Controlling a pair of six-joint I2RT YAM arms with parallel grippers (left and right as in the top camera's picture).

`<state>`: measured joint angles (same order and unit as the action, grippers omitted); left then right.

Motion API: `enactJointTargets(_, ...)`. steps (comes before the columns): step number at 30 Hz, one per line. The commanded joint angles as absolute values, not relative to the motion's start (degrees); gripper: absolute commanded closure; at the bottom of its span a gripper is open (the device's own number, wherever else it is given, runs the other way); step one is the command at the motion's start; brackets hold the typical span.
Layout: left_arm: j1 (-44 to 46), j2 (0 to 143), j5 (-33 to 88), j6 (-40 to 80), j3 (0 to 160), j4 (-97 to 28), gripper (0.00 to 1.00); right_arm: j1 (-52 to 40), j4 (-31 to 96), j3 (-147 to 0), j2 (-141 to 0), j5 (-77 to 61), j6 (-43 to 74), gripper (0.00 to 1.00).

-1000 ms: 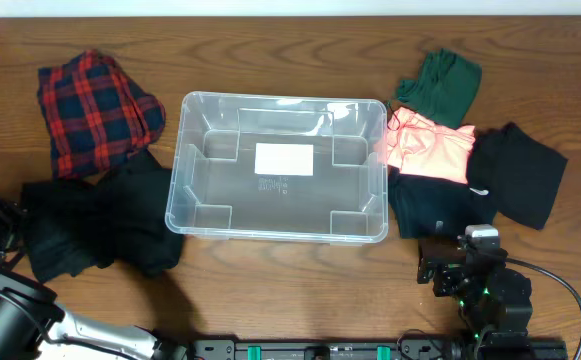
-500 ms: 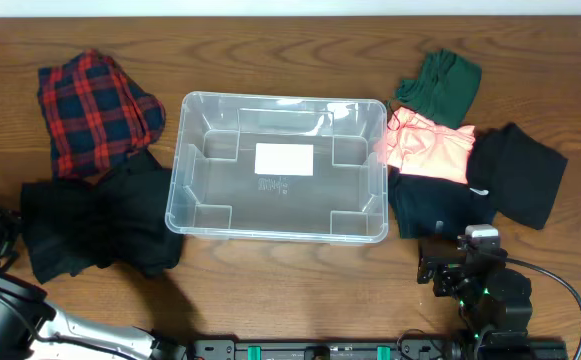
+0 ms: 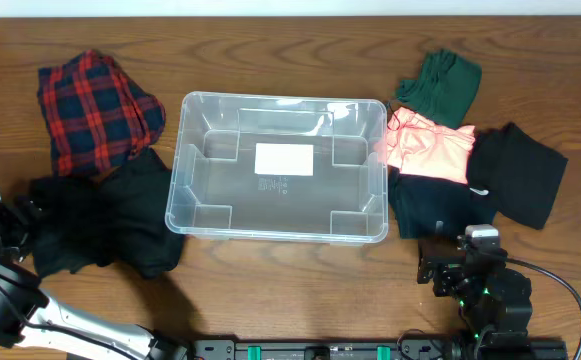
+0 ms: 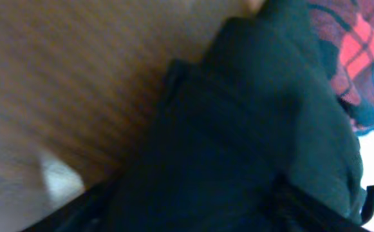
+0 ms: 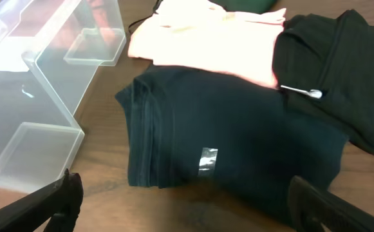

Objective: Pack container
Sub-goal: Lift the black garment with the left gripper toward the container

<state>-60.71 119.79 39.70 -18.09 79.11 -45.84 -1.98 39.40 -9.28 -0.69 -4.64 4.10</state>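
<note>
Right gripper (image 5: 183, 206): low over the desk's (image 3: 290, 285) front right, fingers spread wide, facing a folded dark garment (image 5: 232, 148).
Left gripper (image 4: 183, 209): at the desk's left edge, fingers spread around a black garment's (image 3: 105, 220) edge; the wrist view is blurred.
Container (image 3: 177, 175): clear plastic bin, upright at mid-desk, white label (image 3: 284, 159) on its bottom.

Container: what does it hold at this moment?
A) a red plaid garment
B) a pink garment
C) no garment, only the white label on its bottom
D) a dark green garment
C: the overhead view shows the container with just its white label showing, while the plaid garment, pink garment and green garment lie outside it.
</note>
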Motion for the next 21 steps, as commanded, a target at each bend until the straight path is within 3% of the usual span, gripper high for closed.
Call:
enactJointTargets(1,-59.81,122.87,41.34,-19.70,78.43,-46.06,0.39,-1.56,39.88,-9.19,-0.34,-4.51,4.67,0.01)
enactJointTargets(6,-59.83,122.56,47.42,-19.66,78.48,-47.57,0.90,-1.56,39.88,-9.19,-0.34,-4.51,4.67,0.01)
enactJointTargets(7,-59.81,122.41,47.48,-19.40,78.48,-48.16,0.94,-1.56,39.88,-9.19,-0.34,-4.51,4.67,0.01)
enactJointTargets(14,-59.88,116.40,51.94,-13.15,78.65,-51.40,0.94,-1.56,39.88,-9.19,-0.34,-4.51,4.67,0.01)
enactJointTargets(21,-59.59,95.48,53.04,-4.89,80.14,-51.48,0.94,-1.56,39.88,-9.19,-0.34,-4.51,4.67,0.01)
